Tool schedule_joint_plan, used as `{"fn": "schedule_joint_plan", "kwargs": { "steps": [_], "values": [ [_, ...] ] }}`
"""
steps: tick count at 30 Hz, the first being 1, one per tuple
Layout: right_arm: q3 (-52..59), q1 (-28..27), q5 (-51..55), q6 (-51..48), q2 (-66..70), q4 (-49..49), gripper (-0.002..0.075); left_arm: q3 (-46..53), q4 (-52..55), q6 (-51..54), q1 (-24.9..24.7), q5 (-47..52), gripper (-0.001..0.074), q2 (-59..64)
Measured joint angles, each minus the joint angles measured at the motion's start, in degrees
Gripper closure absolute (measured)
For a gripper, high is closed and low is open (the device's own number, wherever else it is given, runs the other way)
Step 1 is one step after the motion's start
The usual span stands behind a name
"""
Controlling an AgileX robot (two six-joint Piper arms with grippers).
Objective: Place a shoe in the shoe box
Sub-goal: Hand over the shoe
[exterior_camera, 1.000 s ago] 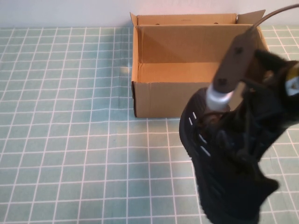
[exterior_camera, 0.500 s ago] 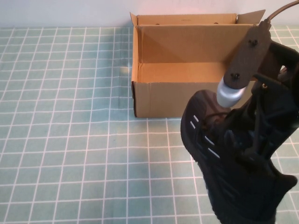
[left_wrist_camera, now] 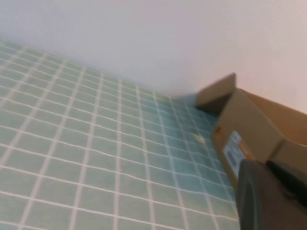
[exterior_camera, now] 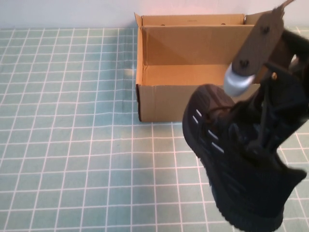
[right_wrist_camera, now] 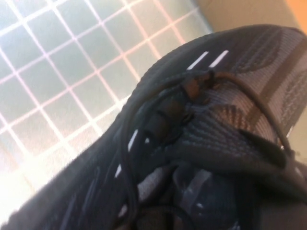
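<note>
Right gripper [exterior_camera: 270, 92], jaws closed on the black knit laced sneaker [exterior_camera: 241, 159], holds it aloft over the counter just before the brown corrugated cardboard box [exterior_camera: 193, 72]; toe may catch the near wall; left gripper [left_wrist_camera: 268, 196] rising, jaws closed on nothing.

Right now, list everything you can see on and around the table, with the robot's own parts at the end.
shoe: one, black knit with black laces and short white dashes on its side, held up above the table's near right area, in front of the box.
shoe box: one, brown cardboard, open, nothing visible in the part of its interior that shows, standing at the far middle of the table.
table mat: one, pale green with a white grid, covering the table.
wall: white, behind the table.
right tool: dark, buried in the shoe at the right, carrying it.
left tool: dark, only an edge visible in the left wrist view, near the box's corner.
</note>
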Motion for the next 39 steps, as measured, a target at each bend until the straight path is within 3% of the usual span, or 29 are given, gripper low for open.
{"fn": "schedule_joint_plan", "kwargs": {
  "steps": [9, 14, 26, 30, 39],
  "values": [
    [-9.62, 0.00, 2.81, 0.99, 4.12, -0.97, 0.0730, -22.25, -0.10, 8.34, -3.02, 16.47, 0.0739, 18.07],
    [-15.26, 0.00, 4.29, 2.51, 7.77, -3.70, 0.0734, -31.67, -1.97, 18.04, -3.26, 19.24, 0.0739, 29.94],
    [-29.38, -0.10, 6.50, 4.62, 19.84, -8.84, 0.0731, -43.89, -29.96, 51.22, -4.18, 22.56, 0.0739, 56.48],
    [-35.35, -1.58, 7.71, 4.62, 24.57, -8.47, 0.0731, -47.85, -34.08, 57.53, -9.45, 19.73, 0.0739, 62.87],
    [-42.24, -6.03, 8.73, 4.80, 31.05, -5.61, 0.0731, -54.99, -34.77, 63.94, -27.17, 8.50, 0.0738, 71.03]
  ]
}}
